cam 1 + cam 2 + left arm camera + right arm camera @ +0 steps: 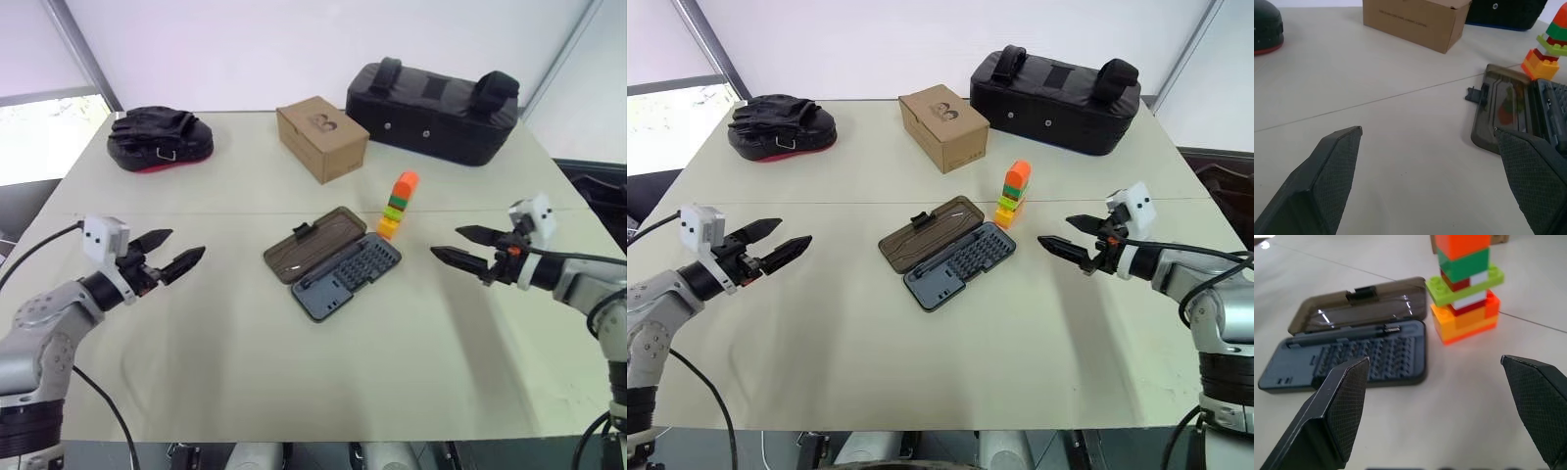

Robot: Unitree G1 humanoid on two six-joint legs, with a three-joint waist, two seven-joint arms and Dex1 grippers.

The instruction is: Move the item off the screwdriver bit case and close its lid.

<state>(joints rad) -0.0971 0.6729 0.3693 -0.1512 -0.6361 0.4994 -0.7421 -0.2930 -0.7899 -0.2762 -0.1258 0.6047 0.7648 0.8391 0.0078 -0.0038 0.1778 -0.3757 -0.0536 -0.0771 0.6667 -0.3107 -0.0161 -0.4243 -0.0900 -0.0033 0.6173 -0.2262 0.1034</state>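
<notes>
The screwdriver bit case (348, 274) lies open in the middle of the table, its dark grey-blue tray showing rows of bits. Its smoky-brown lid (309, 245) lies flat on the far left side, latch tab pointing away. The item (397, 206), a block tower with an orange top, stands upright on the table just beside the case's far right corner (1464, 289). My left gripper (186, 243) hovers open and empty to the left of the case. To the right of the case, my right gripper (445, 241) is open and empty, pointing at it.
A brown cardboard box (323, 137) sits behind the case. A large black padded bag (431, 113) lies at the back right, and a black mitt with a red underside (160, 137) at the back left. Bare tabletop (323, 372) stretches from the case to the front edge.
</notes>
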